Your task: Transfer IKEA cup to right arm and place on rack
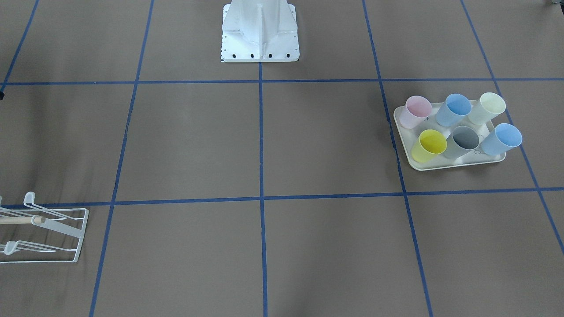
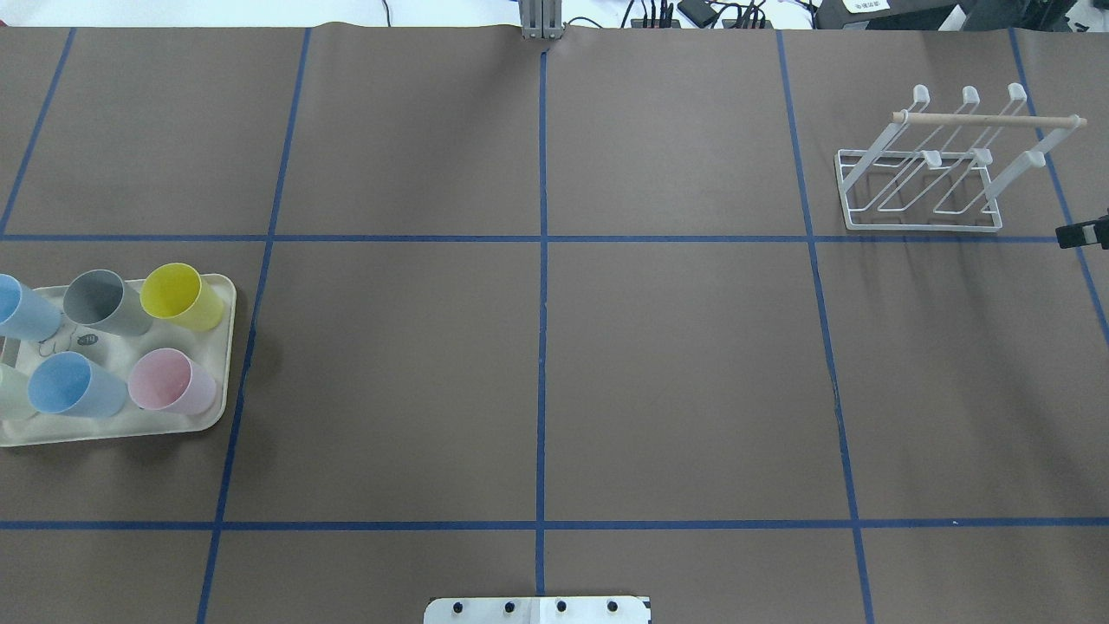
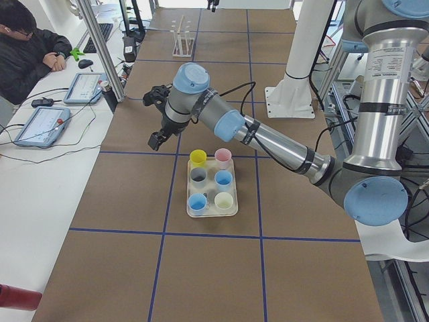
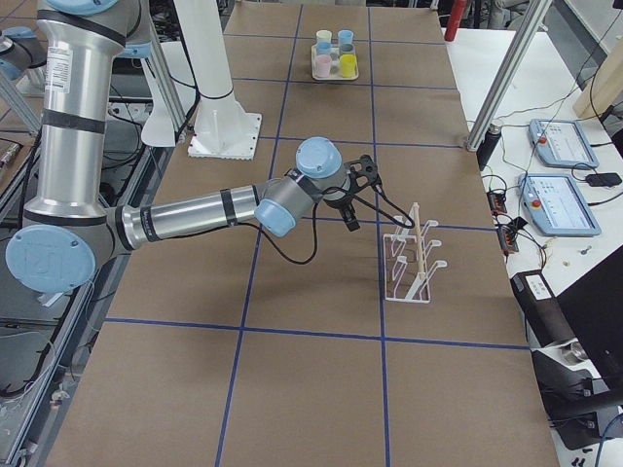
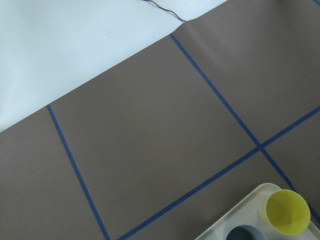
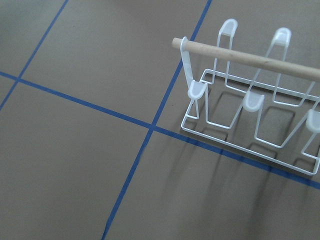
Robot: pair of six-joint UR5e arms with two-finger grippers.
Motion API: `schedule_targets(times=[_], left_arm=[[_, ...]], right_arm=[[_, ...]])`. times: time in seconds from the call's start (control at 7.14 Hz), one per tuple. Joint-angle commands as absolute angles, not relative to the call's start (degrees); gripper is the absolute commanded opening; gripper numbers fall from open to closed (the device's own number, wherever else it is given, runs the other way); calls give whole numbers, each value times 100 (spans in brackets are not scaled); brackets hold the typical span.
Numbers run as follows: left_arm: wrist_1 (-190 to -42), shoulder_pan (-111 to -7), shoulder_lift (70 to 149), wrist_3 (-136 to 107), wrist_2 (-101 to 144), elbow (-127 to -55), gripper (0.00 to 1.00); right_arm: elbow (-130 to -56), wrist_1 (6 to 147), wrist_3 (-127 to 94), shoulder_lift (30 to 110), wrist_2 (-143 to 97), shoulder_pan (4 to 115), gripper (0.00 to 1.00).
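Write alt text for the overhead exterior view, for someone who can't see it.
A brown table gridded with blue tape holds a cream tray of six upright cups in blue, grey, yellow, pink and a pale tone at its left edge. At far right stands a white wire rack with a wooden dowel, nothing hung on it. The robot's white base plate shows at bottom centre.

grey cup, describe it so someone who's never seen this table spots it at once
On the brown table, at the robot's left end, a cream tray holds six cups in two rows of three. The grey cup is the middle one in the row farther from the robot, between a blue cup and the yellow cup, and the only grey one.
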State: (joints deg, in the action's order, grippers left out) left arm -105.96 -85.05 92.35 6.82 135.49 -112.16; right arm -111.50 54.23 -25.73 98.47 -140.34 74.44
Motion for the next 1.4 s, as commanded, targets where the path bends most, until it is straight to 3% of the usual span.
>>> schedule_targets(times=[0.0, 0.28, 0.56, 0.7, 0.98, 1.26], left_arm=[[-11318, -8209, 8905, 668, 13491, -10751, 100], [-12212, -8139, 8387, 659, 13281, -10347, 100], [-13413, -7946, 8341, 598, 13263, -9323, 100], [-14300, -7684, 8341, -159, 13219, -8925, 100], [-15054, -7201, 8341, -720, 12703, -8535, 100], [-15213, -7058, 8350, -721, 12507, -8316, 100]], right_arm=[[-11206, 5405, -3256, 9608, -13686, 6928, 99], [-11389, 5396, -4137, 9378, -13284, 6401, 99], [-11496, 5396, -4411, 9378, -12598, 5926, 98], [-11496, 5405, -4412, 9395, -12342, 5793, 84], [-11505, 5379, -4386, 9378, -12348, 5766, 99], [-11496, 5379, -4412, 9378, -12313, 5739, 99]])
